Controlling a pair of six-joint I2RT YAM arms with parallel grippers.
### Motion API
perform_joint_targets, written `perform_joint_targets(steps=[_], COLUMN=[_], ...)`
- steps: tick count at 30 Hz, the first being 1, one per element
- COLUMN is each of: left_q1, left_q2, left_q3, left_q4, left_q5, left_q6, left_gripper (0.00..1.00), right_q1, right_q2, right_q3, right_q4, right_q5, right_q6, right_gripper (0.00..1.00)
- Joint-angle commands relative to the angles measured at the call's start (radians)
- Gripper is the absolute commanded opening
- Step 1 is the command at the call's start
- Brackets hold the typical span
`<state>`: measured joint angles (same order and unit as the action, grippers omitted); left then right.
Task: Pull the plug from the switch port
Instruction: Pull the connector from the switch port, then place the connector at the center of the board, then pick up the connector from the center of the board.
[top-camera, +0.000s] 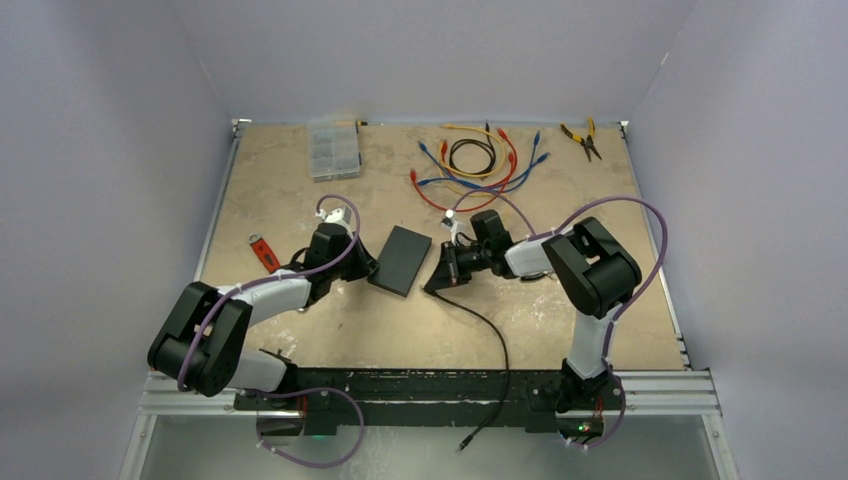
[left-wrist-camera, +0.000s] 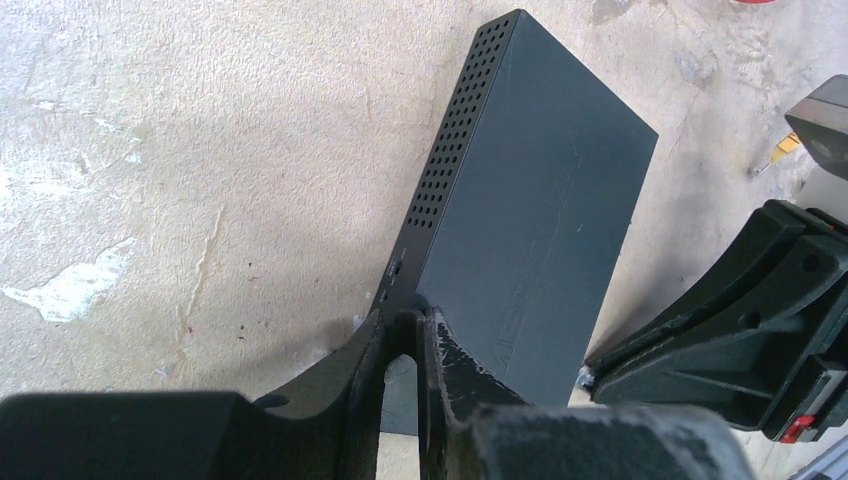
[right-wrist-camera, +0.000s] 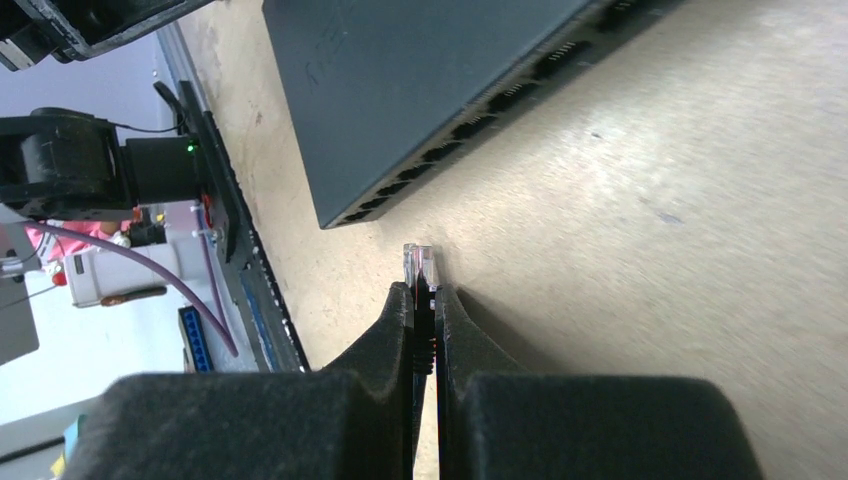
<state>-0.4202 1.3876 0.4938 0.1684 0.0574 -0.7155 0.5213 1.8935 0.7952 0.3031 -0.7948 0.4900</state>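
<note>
The flat black switch (top-camera: 400, 260) lies mid-table, and its row of ports (right-wrist-camera: 480, 115) faces my right gripper. My left gripper (left-wrist-camera: 408, 322) is shut on the switch's (left-wrist-camera: 530, 200) thin edge, near its corner next to the perforated side. My right gripper (right-wrist-camera: 424, 292) is shut on a clear plug (right-wrist-camera: 419, 262). The plug is out of the switch (right-wrist-camera: 400, 90), a short gap from the end port. From the top, the right gripper (top-camera: 440, 278) sits just right of the switch, and the plug's black cable (top-camera: 500, 345) trails toward the near edge.
A clear compartment box (top-camera: 333, 147) stands at the back left. A bundle of coloured patch cables (top-camera: 480, 160) and pliers (top-camera: 582, 140) lie at the back right. A red-handled tool (top-camera: 264, 252) lies behind my left arm.
</note>
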Motion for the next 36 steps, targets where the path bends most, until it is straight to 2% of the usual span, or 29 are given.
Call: perform_joint_targets(steps=[1,8,9,10,13,15,19,26,36], left_q1=[-0.005,-0.006,-0.006,-0.006,-0.006,-0.006,-0.006,-0.006,-0.006], left_q2=[0.057,0.057,0.057,0.055,0.053,0.054,0.051,0.053,0.065], left_q3=[-0.044,-0.045,-0.045,-0.047,-0.049,-0.047,-0.052,-0.058,-0.059], left_q4=[-0.202,-0.202,-0.203,-0.202,-0.201,-0.201,-0.197,-0.184,-0.184], left_q5=[-0.062,-0.062,-0.062,-0.062,-0.062,-0.042,-0.042,-0.036,-0.029], left_q6=[0.032,0.032,0.033,0.033,0.032,0.033,0.031,0.032,0.034], left_gripper=[0.06,0.06,0.06,0.06,0.06,0.06,0.06,0.07,0.07], right_q1=[-0.059,-0.117,-0.118,-0.118,-0.117,-0.116,-0.112,-0.088,-0.041], right_q2=[-0.029,-0.139,-0.154,-0.169,-0.188,-0.197,-0.232,-0.278,-0.212], right_q3=[0.003,0.112,0.124,0.135,0.167,0.181,0.184,0.187,0.200], right_q4=[-0.165,-0.321,-0.341,-0.358,-0.412,-0.445,-0.504,-0.605,-0.651], right_q5=[0.194,0.447,0.488,0.516,0.598,0.647,0.686,0.821,0.938], right_q6=[-0.106,-0.173,-0.181,-0.192,-0.226,-0.232,-0.237,-0.225,-0.209], right_gripper=[0.00,0.00,0.04,0.15,0.37,0.46,0.54,0.63,0.62])
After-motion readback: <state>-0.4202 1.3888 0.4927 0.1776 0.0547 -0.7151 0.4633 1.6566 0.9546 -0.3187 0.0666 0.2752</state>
